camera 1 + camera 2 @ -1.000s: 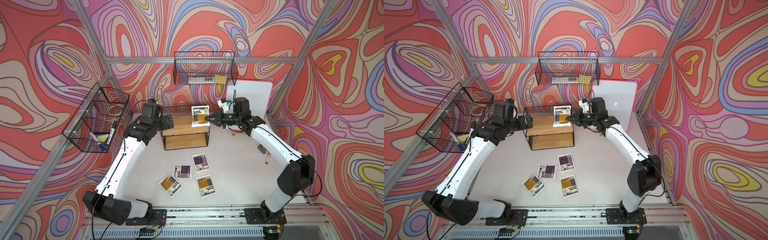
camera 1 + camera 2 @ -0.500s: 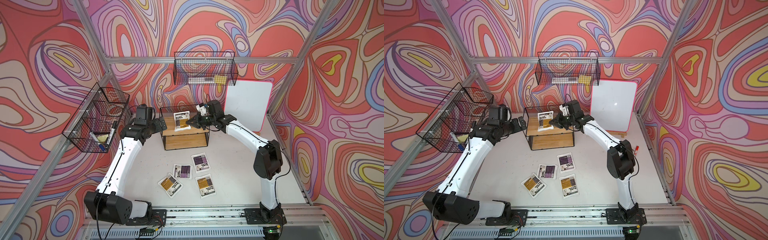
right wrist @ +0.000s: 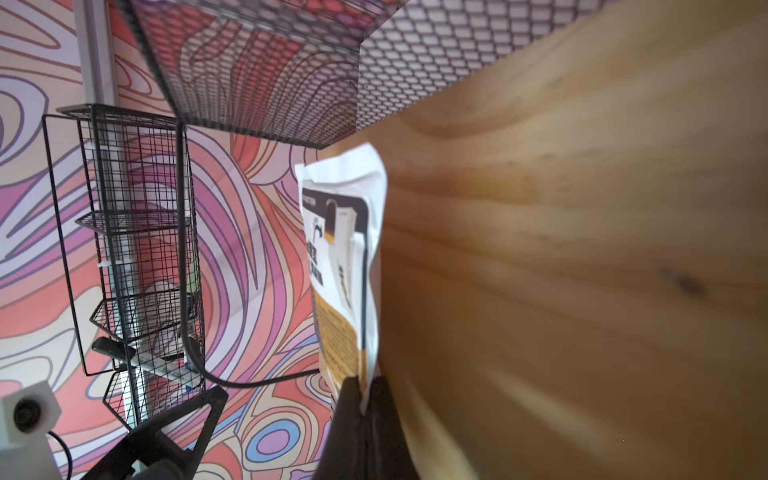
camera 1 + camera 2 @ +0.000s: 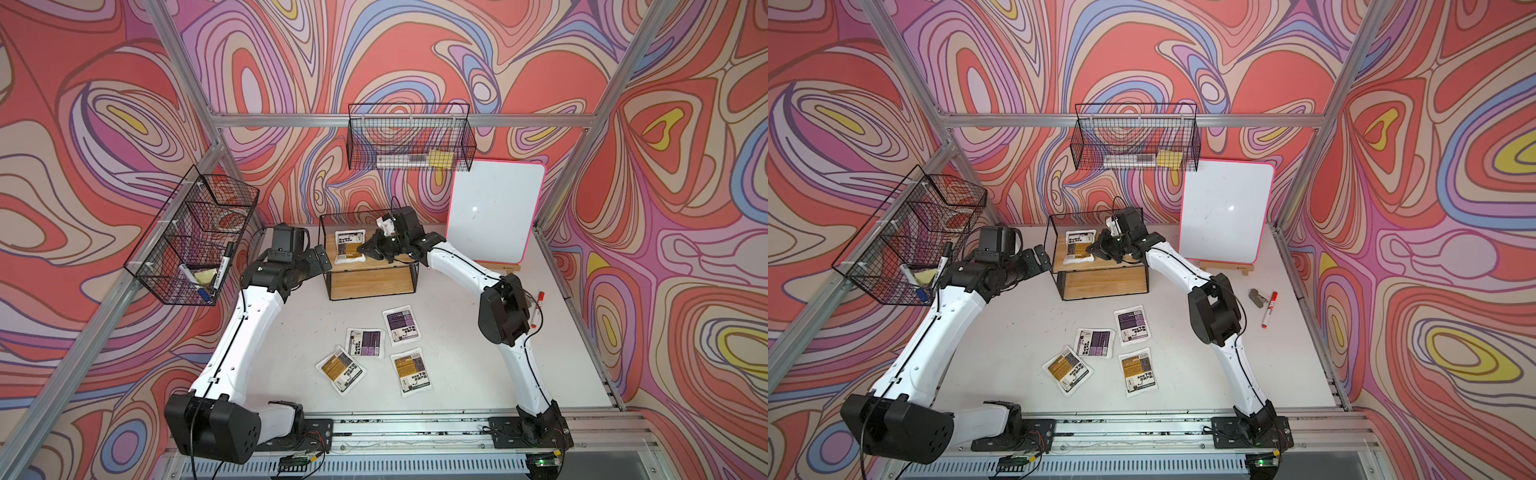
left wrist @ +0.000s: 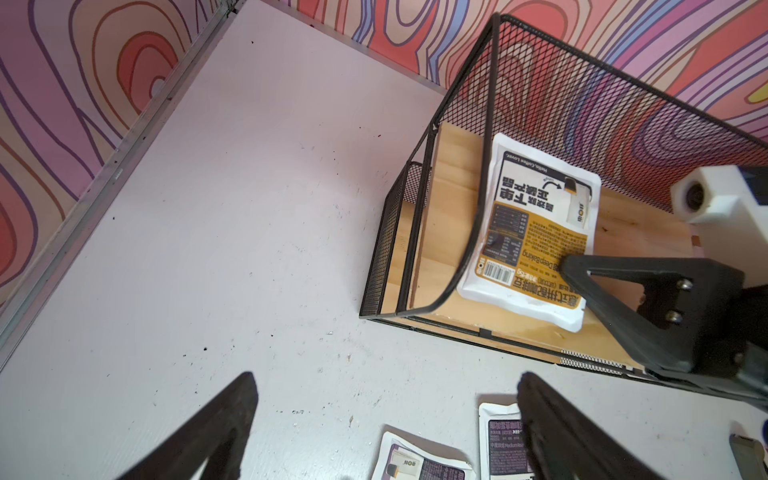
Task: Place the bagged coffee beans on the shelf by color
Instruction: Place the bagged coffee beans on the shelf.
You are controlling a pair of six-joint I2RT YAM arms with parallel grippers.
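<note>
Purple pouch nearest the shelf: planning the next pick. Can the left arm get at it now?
Probably yes. The left end effector is open and empty; the purple pouch lies flat on the table, uncovered; the right end effector holds an orange pouch at the shelf.

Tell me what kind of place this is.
Probably a robot lab test cell: an aluminium frame hung with swirly printed walls, a left arm and right arm bolted to a front rail, and a small shelf staged on a white table.

orange pouch [image 4: 347,245] carried leftward by right hand [image 4: 361,249], lowered onto shelf [image 4: 374,266] top board, left hand [image 4: 323,255] drawn back
</note>
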